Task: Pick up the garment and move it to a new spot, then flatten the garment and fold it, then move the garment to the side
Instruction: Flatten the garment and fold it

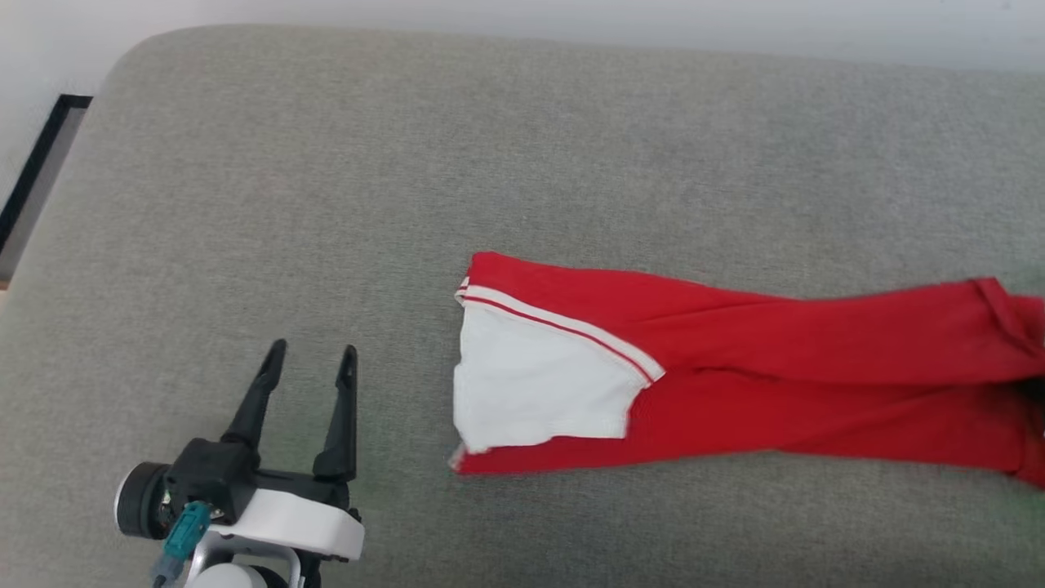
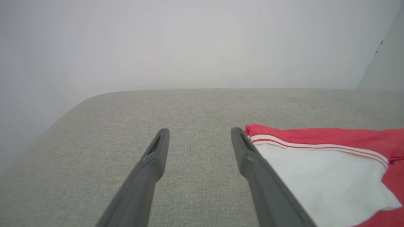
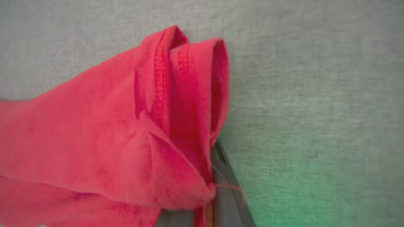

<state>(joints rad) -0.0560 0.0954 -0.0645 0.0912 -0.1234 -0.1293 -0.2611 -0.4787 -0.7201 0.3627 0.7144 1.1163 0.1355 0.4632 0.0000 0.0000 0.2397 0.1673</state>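
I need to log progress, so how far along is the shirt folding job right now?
Well along. The red-and-white shirt lies stretched out and creased on the grey cushion, already folded lengthwise into a strip. In hand: the right tool pinches its red hem end, likely folding it over; the left tool hangs open beside the white panel, touching nothing. Left: finishing the folds, moving it aside.

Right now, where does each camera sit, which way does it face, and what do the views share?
Head: on the robot's head, facing down at the grey fabric cushion and bright red soft shirt with white panel; open left gripper lower left.
Left wrist: along that gripper's spread fingers, across the cushion toward a pale wall.
Right wrist: facing down, right gripper pinching the shirt's red hem.
Shared: all see shirt and cushion.
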